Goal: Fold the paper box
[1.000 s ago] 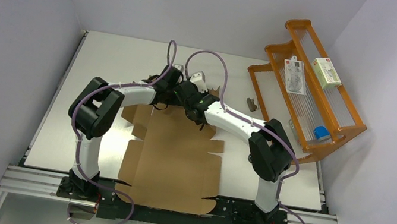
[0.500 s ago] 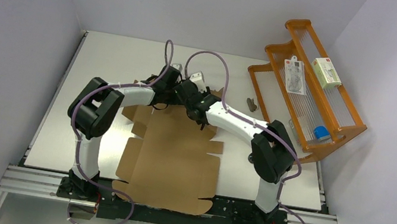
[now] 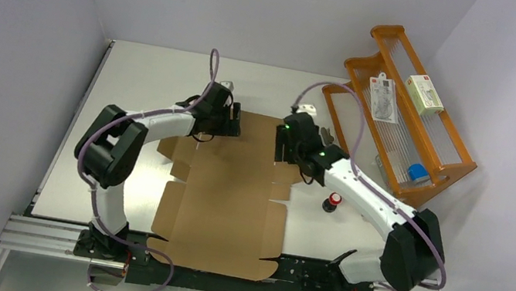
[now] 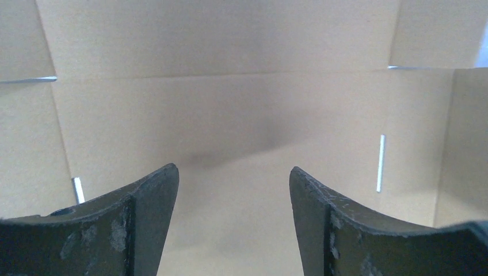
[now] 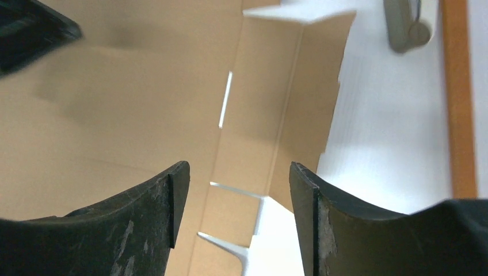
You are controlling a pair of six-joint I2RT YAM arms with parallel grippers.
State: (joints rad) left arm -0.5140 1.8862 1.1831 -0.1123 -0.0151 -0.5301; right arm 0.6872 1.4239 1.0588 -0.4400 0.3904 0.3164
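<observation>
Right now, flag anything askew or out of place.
The paper box overhangs the near edge of the table, reaching the rail between the arm bases. A small red-capped object stands alone to its right.

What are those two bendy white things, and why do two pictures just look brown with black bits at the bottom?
Those are two robot arms, bolted at the near edge of a pale table. One camera looks down from above. The other two sit on the wrists, so the black bits are each arm's own fingers. The left gripper and the right gripper are both open and hold nothing. Under them lies a spread-out brown cardboard sheet with flaps and slits: the paper box, not yet folded up. On the right stands an orange rack holding a small white-and-green carton.
</observation>
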